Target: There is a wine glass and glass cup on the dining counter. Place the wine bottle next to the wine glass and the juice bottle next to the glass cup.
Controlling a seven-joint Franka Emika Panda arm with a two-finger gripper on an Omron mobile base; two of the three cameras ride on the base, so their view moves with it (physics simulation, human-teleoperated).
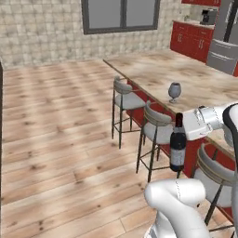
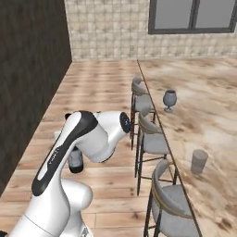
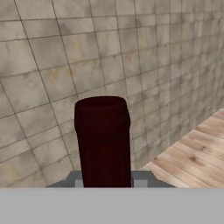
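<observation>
The end effector point(image 1: 186, 132) is pinched on the wine bottle point(image 1: 177, 144), gripping it high up, around the neck just under the dark red capsule. The bottle hangs upright, its long axis vertical, clear of the desk point(image 1: 153, 69) and out over the floor on the stool side of the desk's long near edge. In the hand view the capsule point(image 3: 103, 140) stands straight up between the fingertips, which fits a firm, centred hold.

The wine glass point(image 1: 174, 91) stands upright on the desk, just inside that same long edge, about midway along it. From the held bottle it lies farther along the edge, toward the windowed far end, and inward over the desktop. In the right base view the glass point(image 2: 169, 99) is seen beyond the glass cup point(image 2: 199, 161), which also sits near the stool-side edge but closer to the robot; so the cup lies between the robot and the wine glass along that edge.

My judgement: the coming move is a carry up and over the stool backs, inward past the edge and on beyond the cup, keeping the bottle vertical, to set it down beside the glass without knocking the thin stem.
</observation>
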